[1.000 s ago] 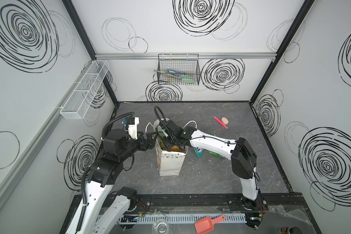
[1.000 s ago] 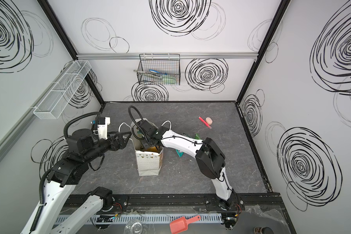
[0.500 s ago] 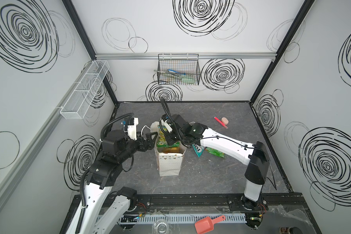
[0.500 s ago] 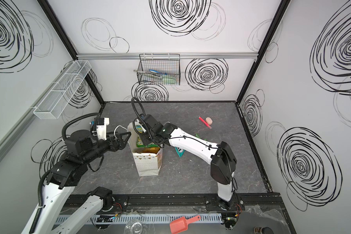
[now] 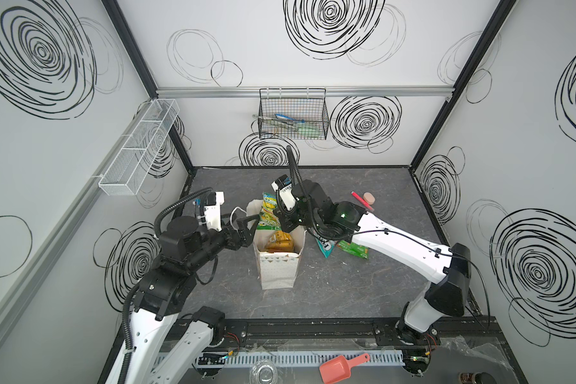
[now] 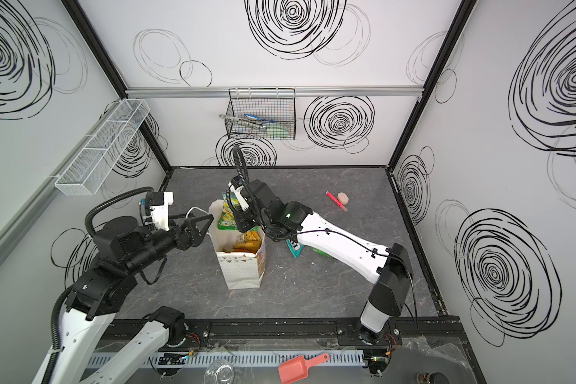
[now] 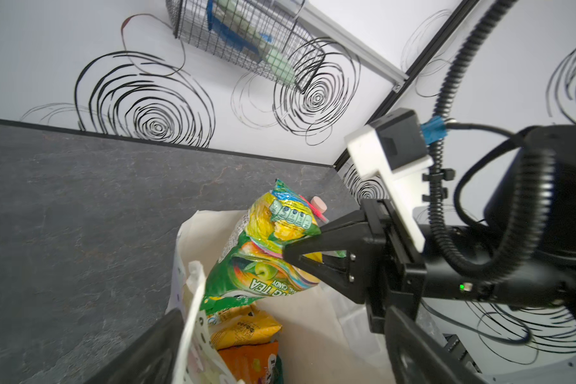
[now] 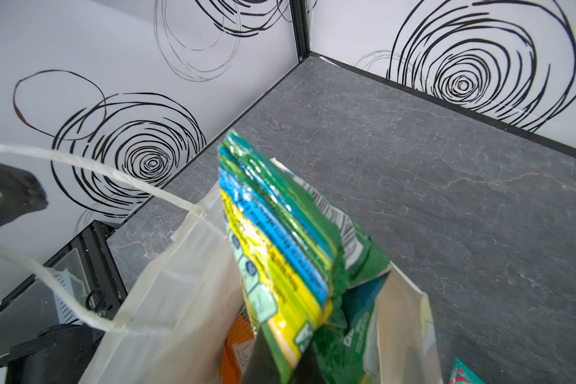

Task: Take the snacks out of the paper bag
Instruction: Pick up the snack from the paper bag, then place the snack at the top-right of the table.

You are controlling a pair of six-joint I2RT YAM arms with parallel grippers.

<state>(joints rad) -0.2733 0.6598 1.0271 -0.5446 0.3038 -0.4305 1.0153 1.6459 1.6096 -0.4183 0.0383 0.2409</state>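
- Fingers (image 7: 340, 236) of the right gripper (image 5: 286, 223) are pinched on the green-and-yellow packet (image 7: 263, 259), gripping it partway along its length.
- That packet stands tilted and half out of the paper bag (image 5: 276, 269). Its upper end is well above the rim and its lower end is still inside the mouth.
- The right wrist view shows the same packet (image 8: 280, 266) edge-on, rising from the bag's open top beside the far wall.
- The left gripper (image 5: 246, 227) sits at the bag's left rim with its fingers (image 7: 137, 355) spread wide and holding nothing.
- A white cord handle (image 7: 193, 299) and the bag's near wall lie between those spread fingers. I cannot tell whether either finger touches the paper.
- The bag stands upright near the middle of the grey table (image 5: 346, 299), mouth open, with small triangle marks along its front rim.
- Yellow-orange packets (image 5: 278, 241) lie inside the bag, below the lifted one.
- A teal packet (image 5: 323, 247) and a green packet (image 5: 353, 249) lie flat on the table just right of the bag, partly under the right arm.
- A red pen (image 5: 361, 201) and a pink block (image 5: 368, 198) lie touching each other near the back right, well apart from the bag.
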